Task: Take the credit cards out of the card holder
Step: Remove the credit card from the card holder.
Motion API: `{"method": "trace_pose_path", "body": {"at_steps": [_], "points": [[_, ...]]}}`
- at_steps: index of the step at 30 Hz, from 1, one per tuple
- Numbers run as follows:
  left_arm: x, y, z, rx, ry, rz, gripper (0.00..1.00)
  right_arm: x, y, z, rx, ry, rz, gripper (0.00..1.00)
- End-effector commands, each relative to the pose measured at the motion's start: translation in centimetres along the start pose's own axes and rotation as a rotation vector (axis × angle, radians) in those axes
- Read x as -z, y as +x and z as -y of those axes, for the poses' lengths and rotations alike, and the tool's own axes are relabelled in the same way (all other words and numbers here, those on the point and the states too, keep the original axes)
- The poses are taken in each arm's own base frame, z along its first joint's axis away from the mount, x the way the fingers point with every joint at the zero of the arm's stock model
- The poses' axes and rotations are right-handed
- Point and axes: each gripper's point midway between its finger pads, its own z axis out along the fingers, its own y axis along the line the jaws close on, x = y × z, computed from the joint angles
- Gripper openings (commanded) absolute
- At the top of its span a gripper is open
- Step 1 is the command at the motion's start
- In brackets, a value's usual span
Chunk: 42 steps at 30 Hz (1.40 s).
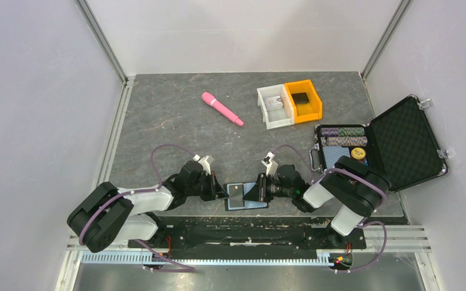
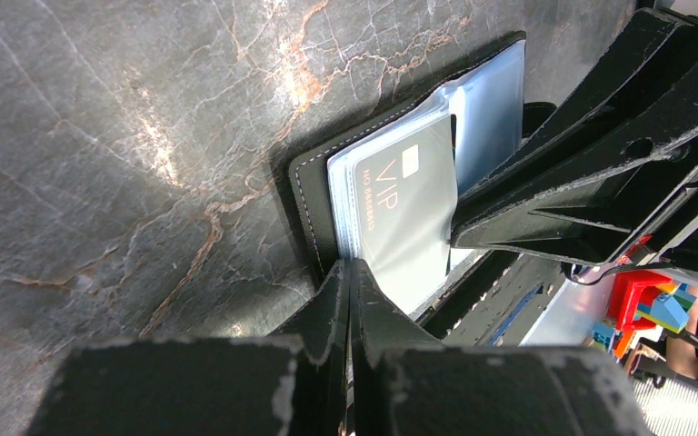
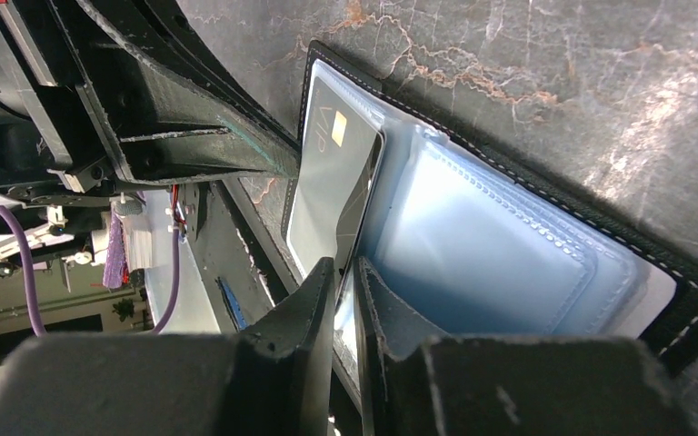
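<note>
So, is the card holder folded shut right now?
No, the card holder lies opened flat on the table, with a VIP card showing inside it.

High top view over table (image 1: pixel 176 121), close opposed wrist views sharing card holder (image 3: pixel 500 245)

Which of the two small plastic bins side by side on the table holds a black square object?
The orange plastic bin, on the right in the top view; the white plastic bin beside it holds nothing black.

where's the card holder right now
Top view: the card holder lies open at the near edge of the table, centred, both arms' jaws meeting over it.
</note>
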Motion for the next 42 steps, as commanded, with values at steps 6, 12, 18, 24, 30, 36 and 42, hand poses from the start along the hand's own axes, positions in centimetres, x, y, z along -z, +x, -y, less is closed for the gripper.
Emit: {"method": "trace_pose_path", "body": {"at_steps": [6,12,18,24,30,36,42], "points": [[-0.1,2.3,-2.8,0.049,-0.101,-0.069,0.02,-0.5,-1.0,-2.2,0.0,-0.104,0.041,0.15],[-0.1,2.3,-2.8,0.05,-0.098,-0.069,0.02,-0.2,-0.8,-2.3,-0.008,-0.117,0.046,0.05],[-0.1,2.3,-3.0,0.053,-0.109,-0.067,0.02,0.2,-0.8,-2.6,0.016,-0.127,0.057,0.0],[0.1,2.4,-3.6,0.048,-0.145,-0.065,0.02,0.8,-0.8,-2.4,0.013,-0.12,0.067,0.0],[0.2,2.4,-4.1,0.036,-0.179,-0.078,0.02,1.3,-0.9,-1.4,0.022,-0.081,0.067,0.0],[0.2,2.4,-4.3,0.034,-0.193,-0.077,0.02,2.2,-1.0,-0.8,0.017,-0.062,0.078,0.0],[0.1,2.5,-4.4,0.037,-0.196,-0.086,0.02,2.5,-0.7,-0.1,0.024,-0.031,0.067,0.0]]}}
